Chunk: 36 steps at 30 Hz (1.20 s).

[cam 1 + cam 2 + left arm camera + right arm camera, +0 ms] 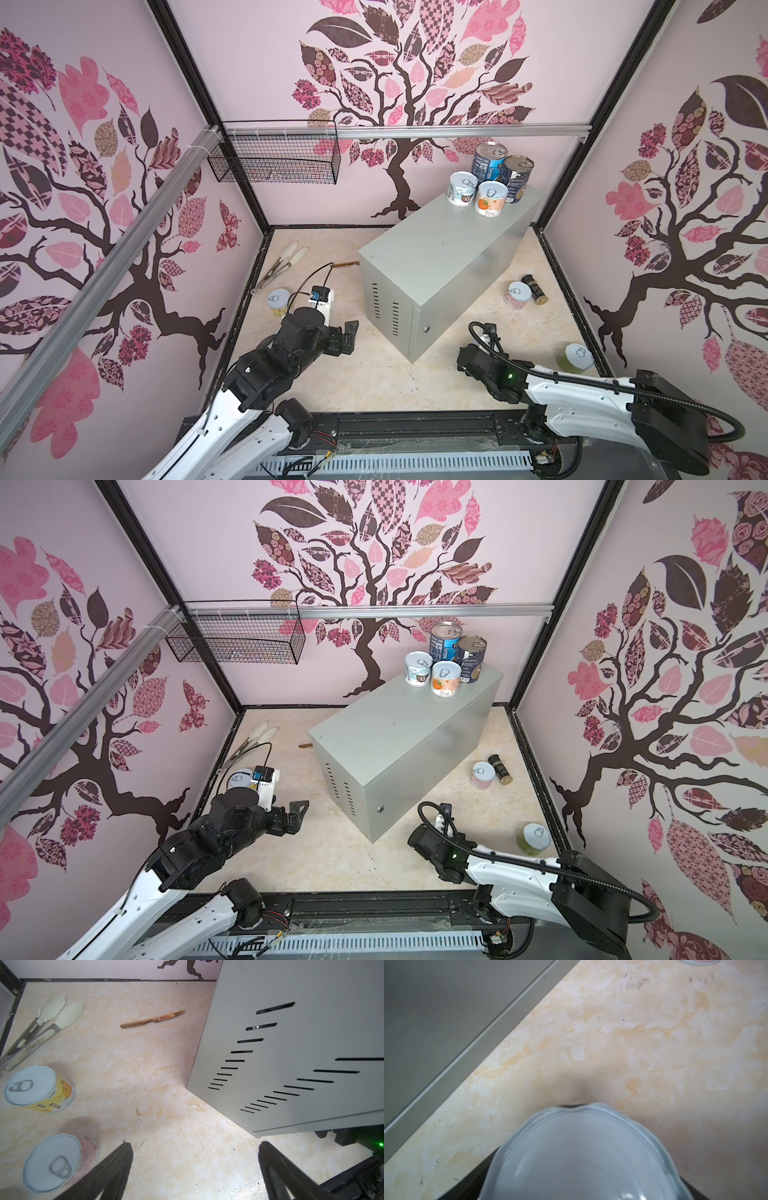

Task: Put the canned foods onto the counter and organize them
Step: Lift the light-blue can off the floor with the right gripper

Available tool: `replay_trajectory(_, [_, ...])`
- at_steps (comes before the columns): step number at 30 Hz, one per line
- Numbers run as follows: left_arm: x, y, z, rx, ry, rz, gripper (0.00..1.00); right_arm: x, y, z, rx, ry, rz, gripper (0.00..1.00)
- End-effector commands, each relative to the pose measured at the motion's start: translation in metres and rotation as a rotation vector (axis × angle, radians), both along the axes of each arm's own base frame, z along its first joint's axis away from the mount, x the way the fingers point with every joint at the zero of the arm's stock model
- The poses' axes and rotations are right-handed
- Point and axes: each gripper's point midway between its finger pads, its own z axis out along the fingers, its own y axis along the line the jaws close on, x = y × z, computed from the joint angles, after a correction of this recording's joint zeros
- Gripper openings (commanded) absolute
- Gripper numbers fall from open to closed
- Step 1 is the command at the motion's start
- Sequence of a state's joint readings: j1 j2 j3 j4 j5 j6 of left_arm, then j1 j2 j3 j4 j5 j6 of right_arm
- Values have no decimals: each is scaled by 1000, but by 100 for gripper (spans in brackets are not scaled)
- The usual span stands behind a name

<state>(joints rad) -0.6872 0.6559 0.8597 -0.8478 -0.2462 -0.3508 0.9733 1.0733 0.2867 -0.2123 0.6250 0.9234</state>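
A white bowl [583, 1157] stands upright directly under my right end effector [579, 1118], wavy rim towards its camera, beside the grey cabinet worktop [436, 249]. I cannot tell whether the jaws are clamped on it. My left end effector [194, 1145] gapes, empty.

A metal cabinet [436, 266] stands slantwise in the middle of the table [374, 382]; on its far end two tall cans [488, 160] [517, 176] stand behind two short cans [462, 189] [491, 198]. Left of it lie a knife [152, 1020] and, at the table's left edge, tongs [282, 262], with a can [277, 302] and a nearer can [60, 1162] in front of them. Right of it a third can [518, 294] stands just beside a spice jar [535, 289], a corner can [577, 357] nearer the front. A wire basket [274, 160] hangs on the back rail [457, 131].
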Motion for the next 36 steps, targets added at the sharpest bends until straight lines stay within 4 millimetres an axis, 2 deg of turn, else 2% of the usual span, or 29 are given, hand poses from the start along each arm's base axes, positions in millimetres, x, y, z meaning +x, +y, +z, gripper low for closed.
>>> replay_trajectory(1, [0,3,-8,11,8,13,98,6,4,9,20,-36,-16,92])
replay_trajectory(4, [0,3,-8,10,8,12,98,6,5,8,22,-37,-12,86])
replay_trajectory(10, [0,3,-7,9,5,12,98,6,8,6,17,-27,1,82])
replay_trajectory(23, [-1,5,-6,8,0,17,98,7,11,3,6,-11,10,83])
replay_trajectory(29, [-1,5,-5,4,-4,15,98,8,14,7,11,-19,24,70])
replay_trajectory(33, [-1,4,-6,7,-1,13,98,9,15,14,26,-35,29,54])
replay_trajectory(36, [0,3,-7,12,5,10,98,10,18,23,47,-52,41,49])
